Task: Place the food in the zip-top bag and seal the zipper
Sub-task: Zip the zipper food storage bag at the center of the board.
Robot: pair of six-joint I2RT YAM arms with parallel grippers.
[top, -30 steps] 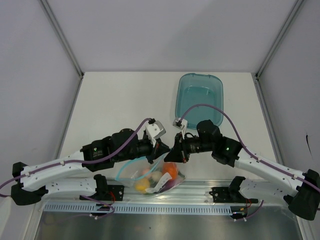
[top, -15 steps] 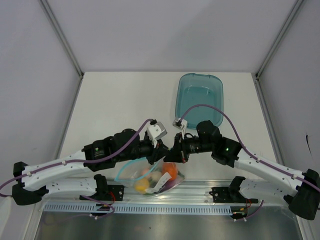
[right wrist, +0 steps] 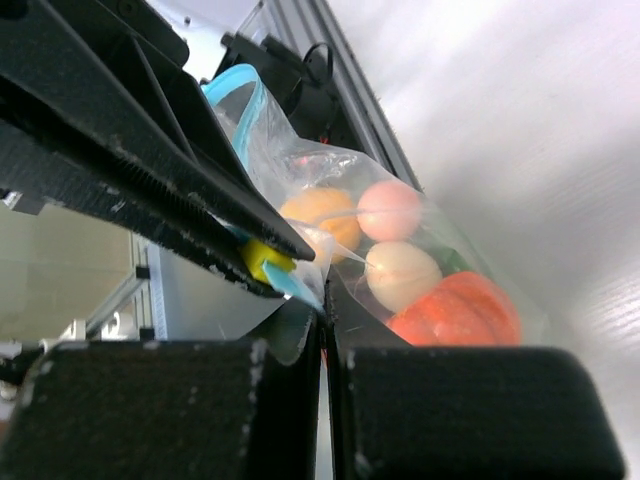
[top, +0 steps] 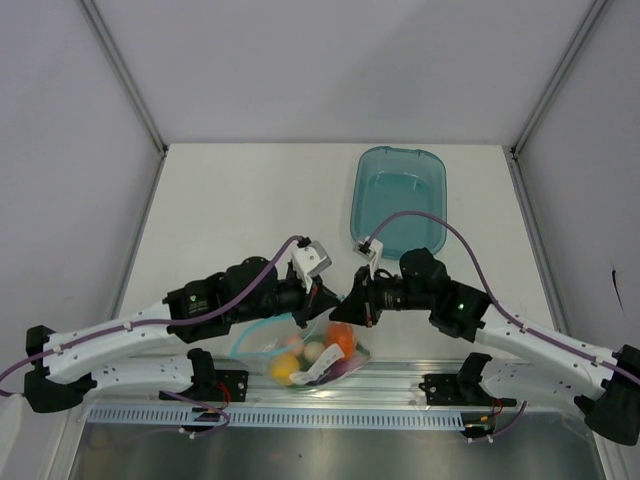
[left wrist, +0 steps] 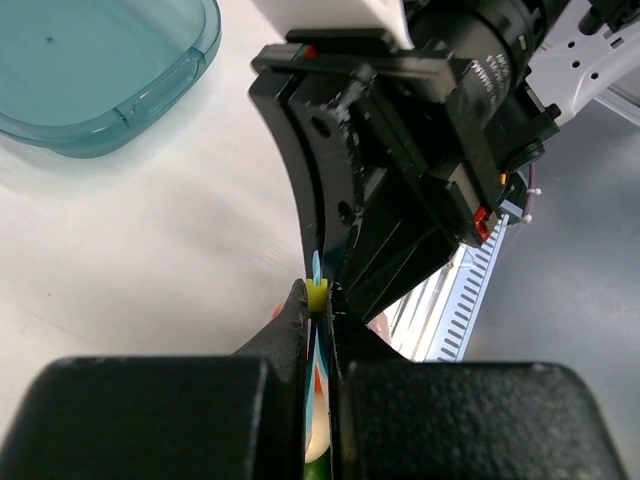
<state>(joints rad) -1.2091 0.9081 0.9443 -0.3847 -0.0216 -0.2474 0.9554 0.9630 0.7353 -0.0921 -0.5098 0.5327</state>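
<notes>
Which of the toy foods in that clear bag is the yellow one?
The lemon, leftmost in the overhead view; the tomato is orange-red, the egg between them pale.

Lab: white panels [top: 330,60], aluminium rail [top: 330,415]

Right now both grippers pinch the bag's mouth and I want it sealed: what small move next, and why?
Probably hold with the right gripper and slide the left gripper, shut on the zipper, along the strip away from it: the food is inside the zip-top bag, but a blue loop of the mouth gapes beyond the left gripper.
</notes>
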